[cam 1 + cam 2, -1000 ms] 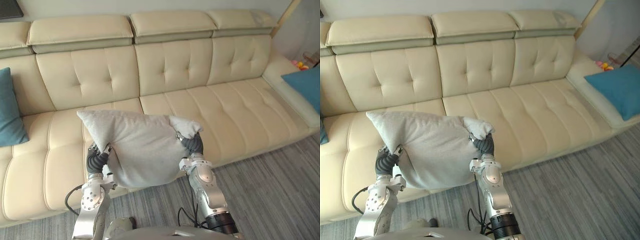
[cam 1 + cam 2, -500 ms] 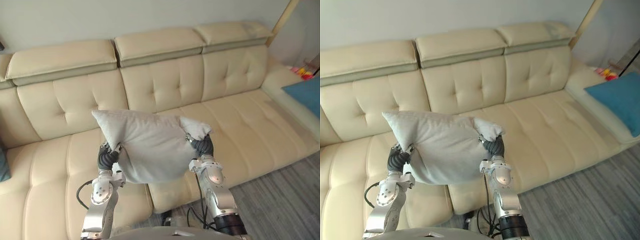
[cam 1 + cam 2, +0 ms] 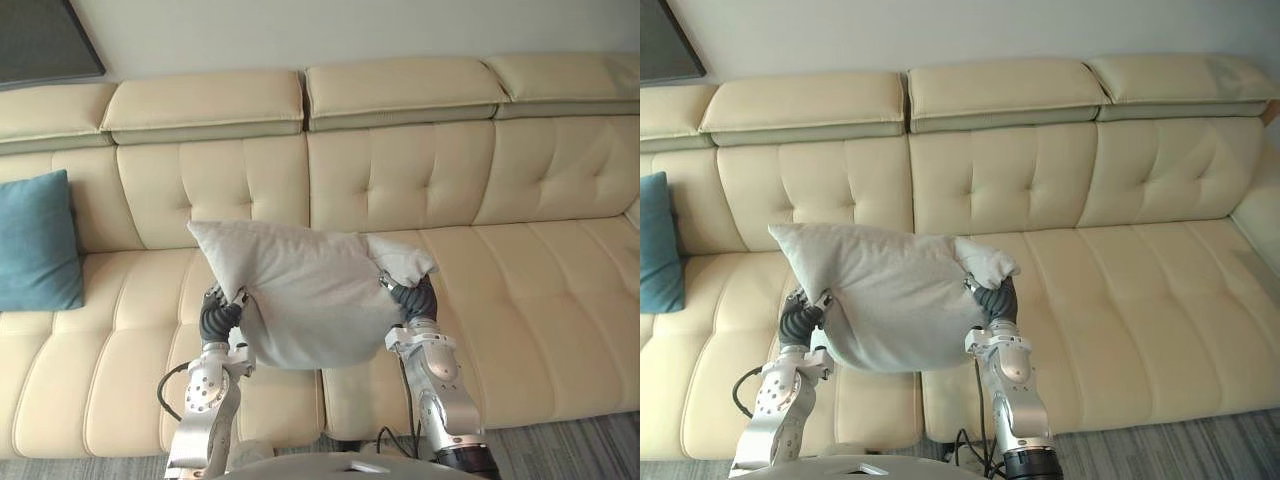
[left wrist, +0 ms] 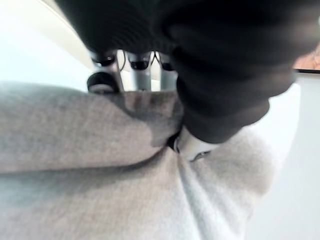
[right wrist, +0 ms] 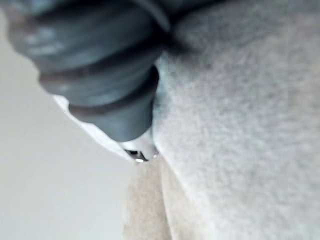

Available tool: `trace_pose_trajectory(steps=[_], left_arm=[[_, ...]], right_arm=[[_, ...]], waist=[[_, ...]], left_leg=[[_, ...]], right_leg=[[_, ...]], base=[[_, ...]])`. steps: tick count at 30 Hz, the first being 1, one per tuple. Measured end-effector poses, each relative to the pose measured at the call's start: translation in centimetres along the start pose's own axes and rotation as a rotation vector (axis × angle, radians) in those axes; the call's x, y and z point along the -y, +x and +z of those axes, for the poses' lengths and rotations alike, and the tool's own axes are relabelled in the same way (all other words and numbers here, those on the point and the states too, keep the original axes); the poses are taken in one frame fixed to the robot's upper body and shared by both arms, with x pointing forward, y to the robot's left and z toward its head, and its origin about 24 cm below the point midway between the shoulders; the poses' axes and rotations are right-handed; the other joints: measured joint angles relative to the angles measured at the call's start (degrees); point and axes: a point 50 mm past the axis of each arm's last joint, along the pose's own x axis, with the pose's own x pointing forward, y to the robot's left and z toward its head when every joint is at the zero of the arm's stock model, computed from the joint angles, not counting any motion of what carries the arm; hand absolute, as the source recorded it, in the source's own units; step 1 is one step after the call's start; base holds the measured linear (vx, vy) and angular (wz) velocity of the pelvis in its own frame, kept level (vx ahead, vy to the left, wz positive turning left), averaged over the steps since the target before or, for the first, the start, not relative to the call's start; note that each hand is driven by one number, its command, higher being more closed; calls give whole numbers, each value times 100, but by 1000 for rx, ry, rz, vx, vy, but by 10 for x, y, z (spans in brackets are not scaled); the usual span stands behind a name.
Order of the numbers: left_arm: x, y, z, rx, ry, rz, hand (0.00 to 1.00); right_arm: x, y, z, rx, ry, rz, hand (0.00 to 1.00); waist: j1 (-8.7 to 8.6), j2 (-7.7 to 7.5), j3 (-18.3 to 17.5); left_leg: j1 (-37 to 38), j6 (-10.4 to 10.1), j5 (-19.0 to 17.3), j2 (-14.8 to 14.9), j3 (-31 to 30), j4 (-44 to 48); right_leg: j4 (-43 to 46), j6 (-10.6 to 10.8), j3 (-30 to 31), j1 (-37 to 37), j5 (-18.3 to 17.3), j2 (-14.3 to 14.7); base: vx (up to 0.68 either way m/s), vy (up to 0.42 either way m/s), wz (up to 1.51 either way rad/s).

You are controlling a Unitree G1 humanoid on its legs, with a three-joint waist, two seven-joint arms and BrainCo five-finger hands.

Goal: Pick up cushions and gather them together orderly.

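Two cushions on my feed: one grey cushion [image 3: 300, 300] held up in the air in front of the sofa [image 3: 520, 290], and one teal cushion [image 3: 35, 240] propped against the backrest at the sofa's left end. Both arms are bent upward, one at each lower side of the grey one. The left hand [image 3: 216, 312] pinches its fabric between fingers [image 4: 102, 82] and thumb, while the right hand [image 3: 412, 298] grips a bunched corner.
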Motion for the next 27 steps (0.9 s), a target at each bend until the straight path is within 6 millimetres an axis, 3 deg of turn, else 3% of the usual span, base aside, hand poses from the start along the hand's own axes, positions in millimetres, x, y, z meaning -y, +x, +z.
trace_pose_trajectory(steps=[4,6,7,8,9,10,11,12,13,14,17,19,23,27], left_arm=[[-1,0,0,-1,6,-2,100],[-3,1,1,6,10,7,100],[-2,4,4,18,23,-6,100],[-1,7,7,31,33,-19,100],[0,9,10,43,34,-22,100],[-1,13,14,60,36,-20,100],[-1,13,14,62,37,-15,100],[-4,13,15,64,41,-3,100],[-6,14,16,67,38,12,100],[-9,15,17,75,36,36,100],[-9,15,17,69,20,39,100],[-9,14,16,64,15,38,100],[-8,14,15,58,1,33,100],[-1,12,13,50,-4,2,100]], right_arm=[[-2,3,0,0,0,0,100],[-7,11,6,23,-23,21,100],[-7,14,10,41,-41,22,100],[-6,15,12,50,-44,17,100],[-7,17,15,60,-43,21,100],[-10,21,18,72,-40,28,100],[-11,22,18,75,-40,32,100],[-15,24,18,74,-37,47,100],[-19,26,19,76,-39,63,100],[-23,29,20,81,-43,88,100],[-22,28,16,60,-53,91,100],[-21,28,12,42,-55,85,100],[-20,28,11,34,-54,78,100],[-14,25,18,64,-47,49,100]], waist=[[5,-13,-8],[2,-15,13],[-85,-60,88],[-139,-143,119],[-157,-136,118],[-147,-170,132],[-114,-166,135],[-59,-189,122],[-13,-159,139],[-15,-83,166],[-12,-52,199],[5,-40,206],[-40,-14,206],[-155,-18,179]], left_leg=[[293,40,212,-134,333,-418],[162,43,210,-140,587,-340],[88,68,195,-161,568,-156],[18,163,137,-172,561,47],[-74,246,88,-100,569,86],[-209,285,71,-82,551,193],[-253,282,72,-79,505,248],[-333,238,99,-101,402,329],[-428,205,128,-69,302,384],[-639,138,296,-19,64,332],[-736,-16,909,-62,-541,-266],[-636,-90,1134,-42,-679,-533],[-542,-137,1218,30,-651,-805],[-554,-148,1389,69,-433,-1213]], right_leg=[[-9,24,388,-127,137,-41],[432,29,846,-554,133,-63],[703,77,1212,-702,108,-99],[757,256,1415,-709,117,-135],[664,328,1466,-683,105,-144],[1466,79,1463,-895,-597,-236],[1728,133,1436,-899,-797,-289],[1600,343,1401,-694,-953,-334],[1329,455,1385,-591,-846,-311],[920,353,1174,-516,-583,-210],[528,187,573,-386,-367,-156],[481,131,367,-290,-369,-121],[429,115,328,-281,-521,-37],[-183,219,607,-213,-256,109]], base=[[10,79,-51],[-84,101,-75],[-121,121,-15],[-138,113,-3],[-142,77,14],[-92,46,17],[-47,27,28],[-24,-46,25],[-89,-98,55],[-129,-106,60],[-124,-129,101],[-114,-108,70],[-133,-49,8],[-50,16,-18]])
